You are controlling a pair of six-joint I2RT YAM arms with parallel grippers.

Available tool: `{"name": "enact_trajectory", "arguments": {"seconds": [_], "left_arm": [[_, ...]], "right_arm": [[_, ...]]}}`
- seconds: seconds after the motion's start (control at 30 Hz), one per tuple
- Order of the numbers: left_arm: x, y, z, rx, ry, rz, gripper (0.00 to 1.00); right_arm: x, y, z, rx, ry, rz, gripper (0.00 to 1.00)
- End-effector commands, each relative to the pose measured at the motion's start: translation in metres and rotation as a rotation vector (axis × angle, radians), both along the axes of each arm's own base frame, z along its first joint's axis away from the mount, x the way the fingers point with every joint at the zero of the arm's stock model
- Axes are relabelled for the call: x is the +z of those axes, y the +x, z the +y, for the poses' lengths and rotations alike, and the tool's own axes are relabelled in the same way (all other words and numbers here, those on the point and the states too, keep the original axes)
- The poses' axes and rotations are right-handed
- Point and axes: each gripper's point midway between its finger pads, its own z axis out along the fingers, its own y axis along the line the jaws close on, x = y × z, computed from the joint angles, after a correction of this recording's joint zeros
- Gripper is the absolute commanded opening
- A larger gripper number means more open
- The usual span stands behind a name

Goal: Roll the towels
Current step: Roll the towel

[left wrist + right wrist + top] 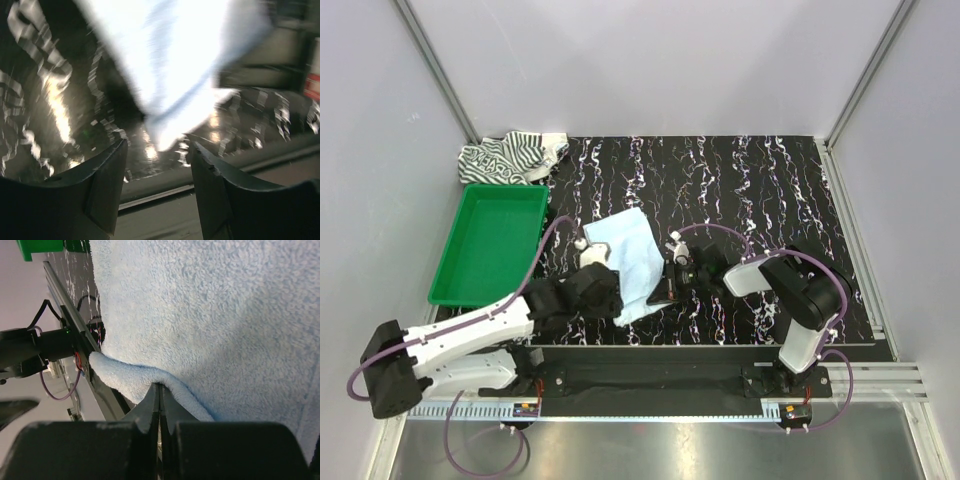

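The light blue towel [630, 258] lies spread on the black marbled mat, one corner toward the near edge. My left gripper [610, 305] is at that near corner. In the left wrist view its jaws [157, 147] are open, and the blurred towel corner [170, 75] sits just beyond the gap, between nothing. My right gripper [660, 292] is at the towel's right edge. In the right wrist view it [160, 387] is shut, pinching the raised hem of the light blue towel [210, 315]. The striped towel [510, 157] lies crumpled at the back left.
A green tray [490, 245] stands on the left, beside the left arm. The metal rail [165, 192] at the table's near edge runs just beneath the left jaws. Cage posts and white walls close in the sides and back.
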Motion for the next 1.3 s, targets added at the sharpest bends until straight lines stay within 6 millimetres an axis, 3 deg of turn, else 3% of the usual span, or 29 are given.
{"name": "enact_trajectory", "arguments": {"seconds": [0.0,0.07,0.23,0.33,0.57,0.77,0.97,1.17,1.23,1.27], "left_arm": [[0.041,0.006,-0.018,-0.202,0.095,-0.243,0.57],[0.043,0.004,-0.033,-0.300,0.115,-0.304,0.57],[0.017,-0.001,-0.058,-0.429,0.187,-0.347,0.48],[-0.001,-0.002,-0.065,-0.450,0.227,-0.342,0.50],[-0.041,-0.003,-0.066,-0.469,0.323,-0.293,0.51],[-0.053,0.007,-0.062,-0.417,0.409,-0.278,0.53],[-0.084,0.010,-0.056,-0.398,0.500,-0.195,0.56],[-0.103,0.014,-0.050,-0.369,0.488,-0.140,0.44],[-0.106,0.018,-0.050,-0.378,0.510,-0.139,0.31],[-0.106,0.019,-0.049,-0.372,0.518,-0.136,0.30]], "right_arm": [[-0.024,-0.014,-0.015,0.004,-0.112,0.082,0.00],[-0.023,-0.014,-0.013,0.007,-0.107,0.091,0.00],[-0.020,-0.014,-0.012,0.017,-0.109,0.113,0.00],[-0.022,-0.017,-0.014,0.020,-0.125,0.126,0.00],[-0.024,-0.018,-0.014,0.022,-0.121,0.137,0.00],[-0.026,-0.018,-0.014,0.017,-0.126,0.143,0.00],[-0.029,-0.019,-0.018,0.015,-0.139,0.152,0.00],[-0.029,-0.022,-0.027,0.009,-0.157,0.164,0.00],[-0.028,-0.022,-0.033,0.008,-0.181,0.173,0.00],[-0.027,-0.019,-0.033,0.005,-0.186,0.171,0.00]]}}
